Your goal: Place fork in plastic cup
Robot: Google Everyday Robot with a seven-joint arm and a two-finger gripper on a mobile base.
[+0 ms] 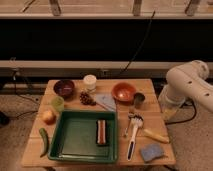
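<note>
The fork (pixel 128 127) is a thin pale utensil lying on the wooden table (pixel 35 150), just left of the white-headed dish brush (pixel 135 122). The plastic cup (pixel 58 103) is a translucent light-green tumbler standing upright near the table's left side, beside an apple (pixel 48 117). My white arm (pixel 190 85) is folded off the table's right edge. My gripper (pixel 170 111) hangs low at the arm's end beside the right edge, far from both the fork and the cup, with nothing seen in it.
A green tray (pixel 75 145) holding a brown bar (pixel 101 131) fills the front middle. An orange bowl (pixel 123 91), dark metal cup (pixel 139 99), white jar (pixel 90 81) and dark bowl (pixel 64 88) stand at the back. A yellow stick (pixel 156 136) and blue sponge (pixel 150 152) lie front right.
</note>
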